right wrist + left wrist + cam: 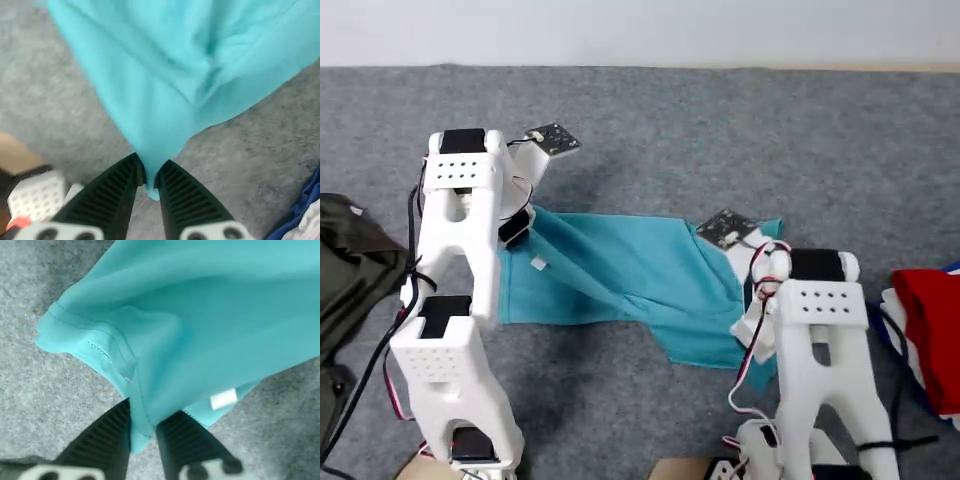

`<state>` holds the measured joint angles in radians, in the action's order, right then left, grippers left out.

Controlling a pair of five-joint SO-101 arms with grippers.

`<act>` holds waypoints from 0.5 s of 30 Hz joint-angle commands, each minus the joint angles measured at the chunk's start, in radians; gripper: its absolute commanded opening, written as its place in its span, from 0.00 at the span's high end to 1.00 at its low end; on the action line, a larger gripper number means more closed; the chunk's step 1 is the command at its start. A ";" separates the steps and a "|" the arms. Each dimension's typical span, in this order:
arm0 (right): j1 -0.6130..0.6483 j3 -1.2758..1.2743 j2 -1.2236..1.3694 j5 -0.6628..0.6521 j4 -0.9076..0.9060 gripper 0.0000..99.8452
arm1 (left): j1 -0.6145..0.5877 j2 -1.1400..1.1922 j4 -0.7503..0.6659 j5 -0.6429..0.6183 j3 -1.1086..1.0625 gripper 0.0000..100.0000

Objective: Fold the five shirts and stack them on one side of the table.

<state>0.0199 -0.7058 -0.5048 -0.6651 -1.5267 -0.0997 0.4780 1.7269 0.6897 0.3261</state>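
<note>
A teal shirt (620, 275) lies partly folded across the grey table between the two arms. My left gripper (142, 422) is shut on the shirt's (200, 320) hem near a white label (223, 399), at the cloth's left end in the high view. My right gripper (150, 177) is shut on a bunched edge of the same shirt (165, 75), at its right end, and the cloth hangs away from the fingers. Both arms (460, 250) (820, 330) stand over the shirt's ends in the high view.
A dark olive garment (350, 270) lies at the table's left edge. A pile of shirts with a red one (930, 320) on top sits at the right edge. Open grey table lies beyond the teal shirt toward the far wall.
</note>
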 commanded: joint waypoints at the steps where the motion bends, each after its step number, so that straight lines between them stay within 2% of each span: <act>1: -0.061 0.006 0.030 -0.018 0.062 0.99 | -0.021 -0.072 0.012 -0.002 0.004 1.00; 6: -0.137 0.008 0.067 -0.069 0.139 0.99 | -0.044 -0.071 0.011 -0.002 0.004 1.00; 15: -0.137 0.236 0.081 -0.066 0.232 0.99 | -0.041 -0.080 0.009 -0.003 0.087 1.00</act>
<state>-0.1043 -0.5800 -0.4266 -0.7234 -1.3410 -0.1366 0.4780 1.7269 0.6943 0.3506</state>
